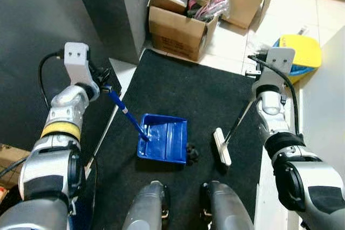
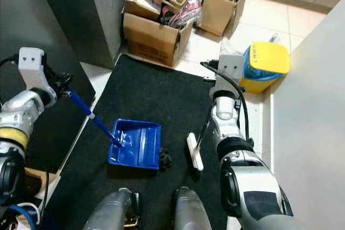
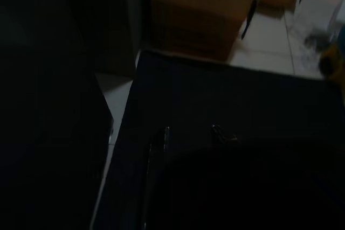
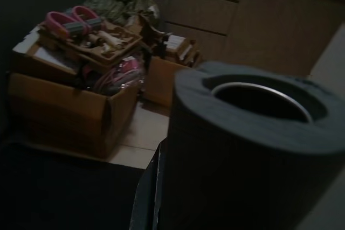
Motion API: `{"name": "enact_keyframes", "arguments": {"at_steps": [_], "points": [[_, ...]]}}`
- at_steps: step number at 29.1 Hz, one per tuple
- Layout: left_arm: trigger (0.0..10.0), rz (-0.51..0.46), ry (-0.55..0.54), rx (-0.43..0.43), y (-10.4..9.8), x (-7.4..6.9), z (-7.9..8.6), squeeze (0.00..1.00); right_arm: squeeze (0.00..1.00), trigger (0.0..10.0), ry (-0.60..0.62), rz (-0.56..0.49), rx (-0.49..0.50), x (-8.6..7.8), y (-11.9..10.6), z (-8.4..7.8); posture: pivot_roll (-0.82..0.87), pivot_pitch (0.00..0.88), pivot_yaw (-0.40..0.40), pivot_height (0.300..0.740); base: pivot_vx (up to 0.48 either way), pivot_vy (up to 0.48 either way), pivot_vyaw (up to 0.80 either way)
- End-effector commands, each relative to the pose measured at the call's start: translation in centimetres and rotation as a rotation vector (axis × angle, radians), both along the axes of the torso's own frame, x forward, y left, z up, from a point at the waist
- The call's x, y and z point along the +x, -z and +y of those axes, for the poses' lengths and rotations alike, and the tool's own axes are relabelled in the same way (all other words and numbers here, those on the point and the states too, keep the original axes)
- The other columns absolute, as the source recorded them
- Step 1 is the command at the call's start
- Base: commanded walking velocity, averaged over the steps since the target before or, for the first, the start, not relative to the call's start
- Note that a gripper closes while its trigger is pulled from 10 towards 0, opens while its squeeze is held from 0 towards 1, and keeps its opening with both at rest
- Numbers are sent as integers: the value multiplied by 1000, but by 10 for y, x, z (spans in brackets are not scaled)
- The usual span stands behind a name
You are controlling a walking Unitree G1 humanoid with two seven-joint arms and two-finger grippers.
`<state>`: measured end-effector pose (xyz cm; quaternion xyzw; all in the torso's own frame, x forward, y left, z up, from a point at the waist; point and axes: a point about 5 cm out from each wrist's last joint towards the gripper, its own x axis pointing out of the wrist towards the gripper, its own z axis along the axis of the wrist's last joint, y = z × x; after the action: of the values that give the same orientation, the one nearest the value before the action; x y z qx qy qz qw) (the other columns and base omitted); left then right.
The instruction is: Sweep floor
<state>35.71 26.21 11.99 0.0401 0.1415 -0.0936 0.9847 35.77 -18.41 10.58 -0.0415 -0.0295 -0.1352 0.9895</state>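
Note:
A blue dustpan (image 1: 164, 139) lies flat on the black mat (image 1: 183, 84), its long blue handle (image 1: 123, 109) slanting up to the left. My left gripper (image 1: 103, 81) is shut on the top of that handle. A small black clump of dirt (image 1: 191, 150) sits at the dustpan's right edge. Just right of it the white broom head (image 1: 221, 147) rests on the mat. Its thin shaft (image 1: 239, 119) rises to my right gripper (image 1: 255, 96), shut on it. In the right wrist view the broom's grey foam grip (image 4: 242, 149) stands close to the lens.
Open cardboard boxes (image 1: 180, 30) full of clutter stand past the mat's far edge. A yellow and blue bin (image 1: 303, 52) sits at the right, on white tile. A grey wall (image 1: 102, 9) runs along the left, a white panel (image 2: 312, 111) along the right. My feet (image 1: 153, 203) are on the mat's near end.

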Motion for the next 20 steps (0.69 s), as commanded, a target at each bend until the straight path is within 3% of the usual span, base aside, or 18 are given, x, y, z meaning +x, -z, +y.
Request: {"name": "enact_keyframes", "arguments": {"at_steps": [1, 8, 16, 18, 20], "points": [[10000, 39, 18, 17, 1, -2, 5, 0, 0, 10000, 19, -13, -2, -1, 0, -2, 15, 143, -4, 740, 0, 0, 0], [10000, 49, 103, -18, -10, -3, 13, 0, 0, 10000, 39, 7, -4, -8, 10, -6, 28, 149, -1, 740, 0, 0, 0], [10000, 37, 54, 121, 7, 0, -5, 0, 0, 10000, 59, 4, -13, -10, 11, -5, 3, 174, -4, 740, 0, 0, 0], [10000, 67, 68, 153, 19, 0, -21, 0, 0, 10000, 141, -33, -25, -12, 6, -15, -8, 187, 3, 740, 0, 0, 0], [10000, 72, 74, 151, 22, 0, -26, 0, 0, 10000, 161, -40, -26, -13, 5, -18, -8, 187, 3, 740, 0, 0, 0]]}}
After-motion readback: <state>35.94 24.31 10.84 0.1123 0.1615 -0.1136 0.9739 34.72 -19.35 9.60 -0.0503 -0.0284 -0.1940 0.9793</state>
